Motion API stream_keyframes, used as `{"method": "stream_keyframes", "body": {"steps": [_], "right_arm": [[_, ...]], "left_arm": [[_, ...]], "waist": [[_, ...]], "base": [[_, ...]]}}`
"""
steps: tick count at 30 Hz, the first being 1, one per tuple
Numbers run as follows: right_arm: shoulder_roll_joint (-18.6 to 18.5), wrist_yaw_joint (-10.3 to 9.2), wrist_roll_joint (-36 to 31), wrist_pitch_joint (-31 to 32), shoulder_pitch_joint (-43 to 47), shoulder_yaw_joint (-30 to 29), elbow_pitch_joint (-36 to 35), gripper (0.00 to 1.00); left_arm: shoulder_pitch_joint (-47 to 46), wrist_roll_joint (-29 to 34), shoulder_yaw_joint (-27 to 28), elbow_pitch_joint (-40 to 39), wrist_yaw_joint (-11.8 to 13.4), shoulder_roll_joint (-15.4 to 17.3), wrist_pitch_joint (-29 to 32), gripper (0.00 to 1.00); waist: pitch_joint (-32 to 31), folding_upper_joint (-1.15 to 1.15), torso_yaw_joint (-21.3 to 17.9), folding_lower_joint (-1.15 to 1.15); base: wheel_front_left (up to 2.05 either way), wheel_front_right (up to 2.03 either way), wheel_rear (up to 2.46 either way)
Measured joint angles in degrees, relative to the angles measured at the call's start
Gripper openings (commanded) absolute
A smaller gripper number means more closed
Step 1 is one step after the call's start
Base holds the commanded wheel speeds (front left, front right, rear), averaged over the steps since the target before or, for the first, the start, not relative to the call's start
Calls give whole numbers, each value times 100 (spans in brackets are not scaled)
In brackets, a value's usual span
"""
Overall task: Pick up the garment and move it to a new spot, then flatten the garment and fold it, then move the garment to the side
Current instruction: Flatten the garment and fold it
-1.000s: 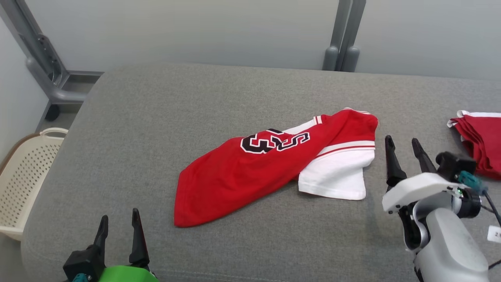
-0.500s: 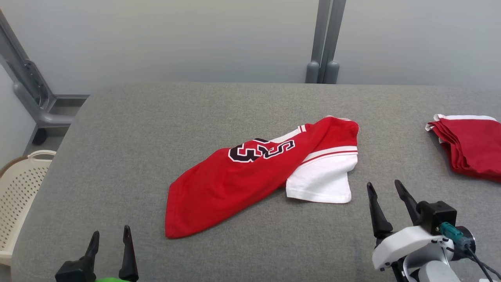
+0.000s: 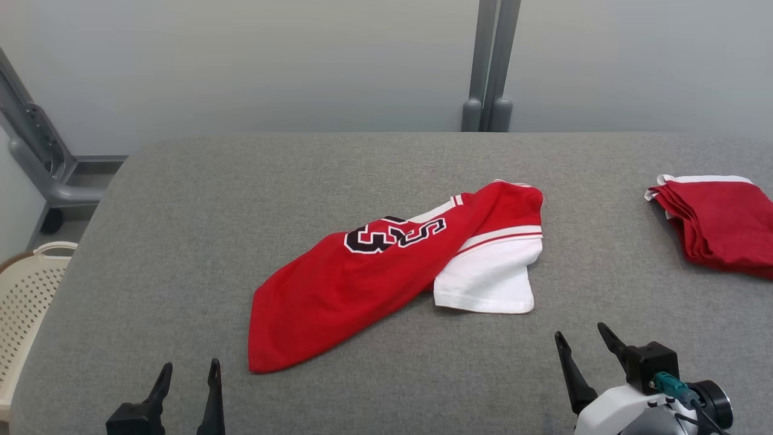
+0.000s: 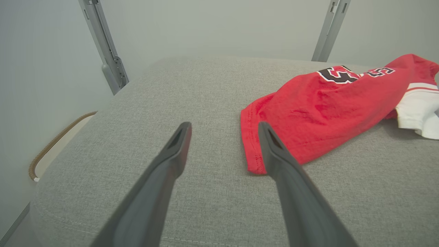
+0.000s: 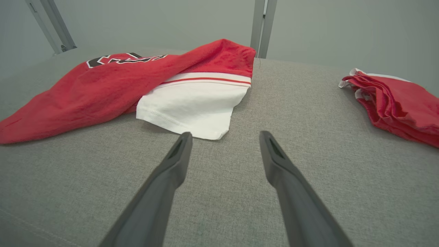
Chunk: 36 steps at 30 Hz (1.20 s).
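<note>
Nearest, the left gripper and the right gripper hang low over the near edge of the table, both with fingers spread apart and holding nothing. Just beyond them the red jersey lies bunched and diagonal mid-table. Its hem corner is close to the left gripper, and its white panel lies close ahead of the right one. It is neither flattened nor folded, so I judge that nearly the whole task remains; whether it already sits in its new spot cannot be told. Bare grey cloth surrounds it, with ample room to the left and behind. Farther right, a folded red stack occupies the table's right edge. A basket stands off the left edge.
</note>
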Motion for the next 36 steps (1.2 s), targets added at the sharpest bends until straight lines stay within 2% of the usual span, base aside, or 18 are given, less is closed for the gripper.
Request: {"method": "stream_keyframes", "body": {"steps": [15, 21, 28, 36], "right_arm": [[1, 0, 90, 125, 8, 3, -115, 100], [2, 0, 103, 178, -26, -43, -162, 100], [-25, 0, -52, 1062, -423, -402, -100, 100], [-77, 1, -236, 1770, -1424, -492, 88, 100]], "left_arm": [[30, -135, -47, -9, 41, -16, 10, 100], [29, -134, -181, 1, 0, 9, 213, 100], [-441, -122, -426, 266, -205, 77, 617, 100], [-1277, -110, -669, 972, -397, 100, 1273, 100]], "waist": [[21, 0, -9, 0], [64, 0, 18, 0], [242, 0, 65, 0], [623, 0, 86, 0]], "base": [[0, 0, 0], [0, 0, 0], [0, 0, 0], [0, 0, 0]]}}
